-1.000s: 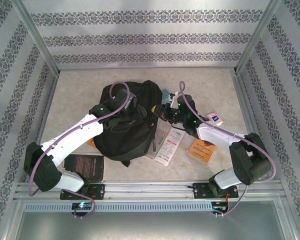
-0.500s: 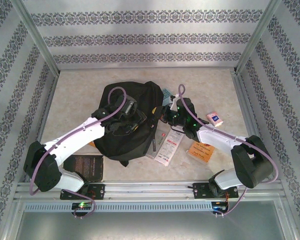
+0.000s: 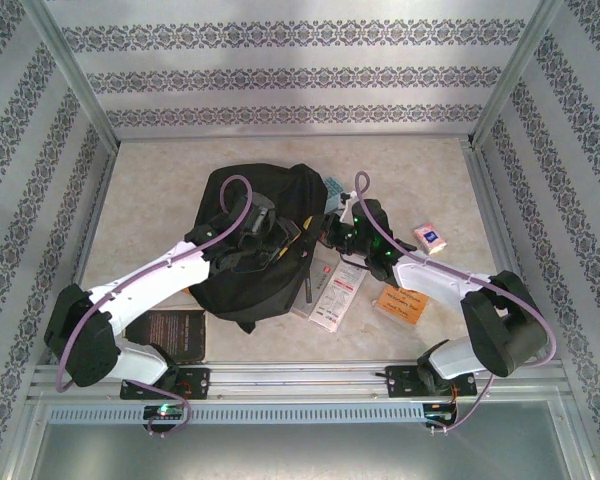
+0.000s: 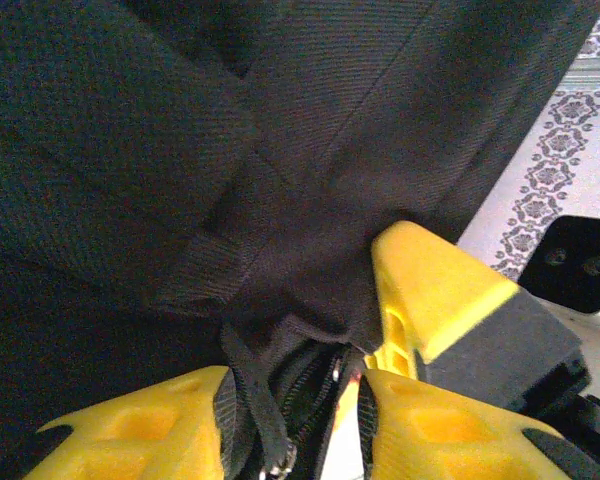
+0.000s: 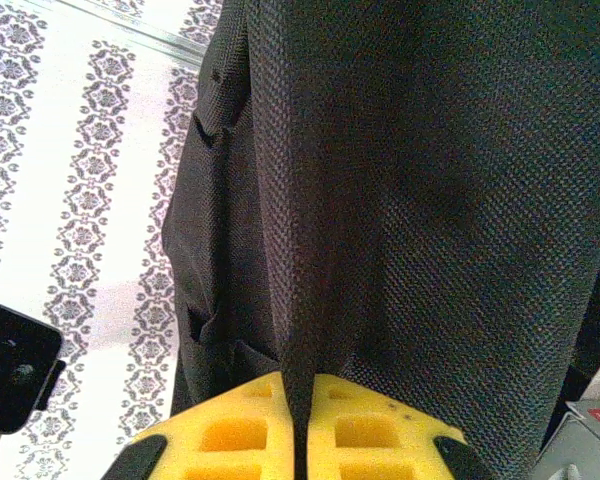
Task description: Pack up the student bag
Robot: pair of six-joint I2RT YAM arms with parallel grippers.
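The student bag (image 3: pixel 230 200), a big black fabric backpack, lies mid-table under both arms. My left gripper (image 3: pixel 270 240) sits on the bag's right half. In the left wrist view its yellow fingers (image 4: pixel 160 420) close around bunched fabric, a zipper and a thin strap of the student bag (image 4: pixel 130 150). Another yellow finger (image 4: pixel 420 290) presses against the fabric just beyond. My right gripper (image 3: pixel 328 232) is at the bag's right edge. In its wrist view the right gripper (image 5: pixel 296 385) is shut on a thin fold of the student bag (image 5: pixel 430 200).
To the right of the bag lie a white leaflet (image 3: pixel 337 292), an orange booklet (image 3: pixel 402 301), a black pen (image 3: pixel 308 285) and a small pink-and-blue pack (image 3: pixel 429 237). A teal item (image 3: pixel 332 186) peeks out behind the bag. A dark booklet (image 3: pixel 170 335) lies front left. Patterned walls enclose the table.
My left gripper has slid right and toward the near side across the bag. The right gripper has barely moved, and the bag's right side has bunched between them.
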